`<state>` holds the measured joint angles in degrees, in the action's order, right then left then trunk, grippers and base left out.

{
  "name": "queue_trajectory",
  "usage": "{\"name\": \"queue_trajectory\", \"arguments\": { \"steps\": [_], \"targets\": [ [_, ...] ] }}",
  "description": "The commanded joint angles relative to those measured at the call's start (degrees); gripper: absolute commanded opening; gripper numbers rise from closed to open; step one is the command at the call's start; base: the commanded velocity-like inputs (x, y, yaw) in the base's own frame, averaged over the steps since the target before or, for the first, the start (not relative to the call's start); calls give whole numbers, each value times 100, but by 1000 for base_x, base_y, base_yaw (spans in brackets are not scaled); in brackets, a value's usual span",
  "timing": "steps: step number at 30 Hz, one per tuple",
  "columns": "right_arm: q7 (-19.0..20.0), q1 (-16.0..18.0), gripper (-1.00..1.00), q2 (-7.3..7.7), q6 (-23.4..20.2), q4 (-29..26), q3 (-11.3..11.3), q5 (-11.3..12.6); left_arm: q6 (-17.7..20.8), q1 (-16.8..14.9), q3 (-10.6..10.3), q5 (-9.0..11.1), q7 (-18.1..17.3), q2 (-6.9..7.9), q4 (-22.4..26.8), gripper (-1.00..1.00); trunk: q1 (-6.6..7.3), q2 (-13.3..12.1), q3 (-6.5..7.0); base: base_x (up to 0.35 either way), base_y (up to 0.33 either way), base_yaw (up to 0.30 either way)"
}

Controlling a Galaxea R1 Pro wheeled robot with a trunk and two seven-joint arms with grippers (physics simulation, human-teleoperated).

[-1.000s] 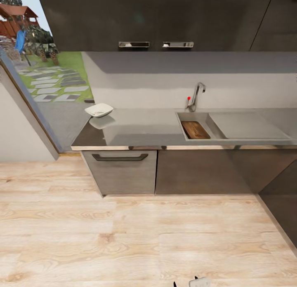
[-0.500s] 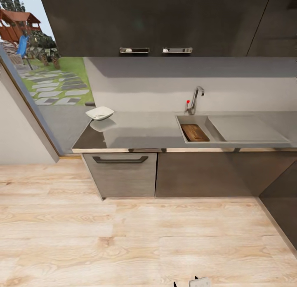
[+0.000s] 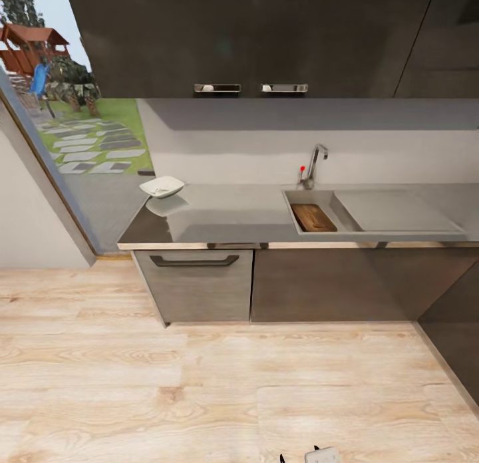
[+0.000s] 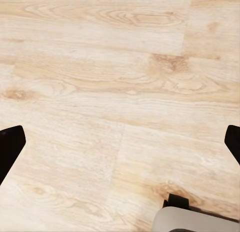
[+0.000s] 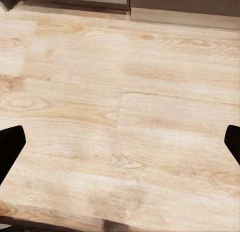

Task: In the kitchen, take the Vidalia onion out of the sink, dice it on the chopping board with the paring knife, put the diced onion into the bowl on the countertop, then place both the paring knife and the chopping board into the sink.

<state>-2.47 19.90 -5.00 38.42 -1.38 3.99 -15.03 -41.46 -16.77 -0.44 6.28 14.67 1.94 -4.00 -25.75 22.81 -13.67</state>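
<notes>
brown wooden chopping board [image 3: 313, 217] lies inside the grey steel sink [image 3: 346, 231], below the chrome tap [image 3: 313, 165]; shallow white bowl [image 3: 161, 186] sits at the far left end of the glossy grey countertop [image 3: 226, 217]. wrist views add pale wood-plank floor [image 4: 120, 92] under the left gripper [image 4: 120, 142] and right gripper [image 5: 120, 142], both spread wide, holding nothing. head view has barely changed since earlier; counter sits slightly lower in the frame. dark upper cabinets [image 3: 253, 37], garden window at left.

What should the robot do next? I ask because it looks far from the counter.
Probably roll the base forward toward the sink. A wide stretch of wooden floor separates the robot from the countertop, both wrist views look down at floor, and the chopping board lies in the basin, out of reach.
</notes>
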Motion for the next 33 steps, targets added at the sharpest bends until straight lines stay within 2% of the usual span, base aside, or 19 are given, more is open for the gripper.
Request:
{"name": "queue_trajectory", "arguments": {
  "steps": [1,7,15,19,22,24,27,29,31,33],
  "targets": [
    [-26,5,100,-1,16,6,41,-61,-37,-10,-9,40,-17,1,-22,100,-3,11,-10,0,0,0],
    [-26,5,100,0,199,6,40,-61,-36,-10,-9,40,-17,0,-22,100,-3,11,-10,0,0,0],
    [-29,5,100,48,225,6,41,-64,-37,-11,-9,39,-17,6,-22,100,-3,11,38,0,0,0],
    [-34,5,100,488,250,13,29,-56,-38,-10,-9,40,-17,13,-22,100,-3,11,73,0,0,0],
    [-35,-51,100,562,242,42,21,-60,-34,-10,-9,40,-17,19,-22,100,-3,11,101,0,0,0],
    [-19,-310,100,624,223,48,21,-57,-15,-10,-9,48,-6,13,-31,100,-3,11,119,0,0,0],
    [-38,-442,100,627,-154,59,20,-52,3,11,-1,57,33,78,-45,100,-3,11,146,0,0,0],
    [-26,-585,100,624,-898,59,22,-46,4,68,0,58,30,97,-46,100,-3,11,164,0,0,0],
    [-26,-643,100,623,-1142,59,28,-27,0,92,2,58,30,126,-42,100,-3,11,183,0,0,0],
    [-26,-673,100,618,-1268,59,31,202,-3,100,1,58,13,141,-40,100,-3,11,201,0,0,0]
  ]
}}
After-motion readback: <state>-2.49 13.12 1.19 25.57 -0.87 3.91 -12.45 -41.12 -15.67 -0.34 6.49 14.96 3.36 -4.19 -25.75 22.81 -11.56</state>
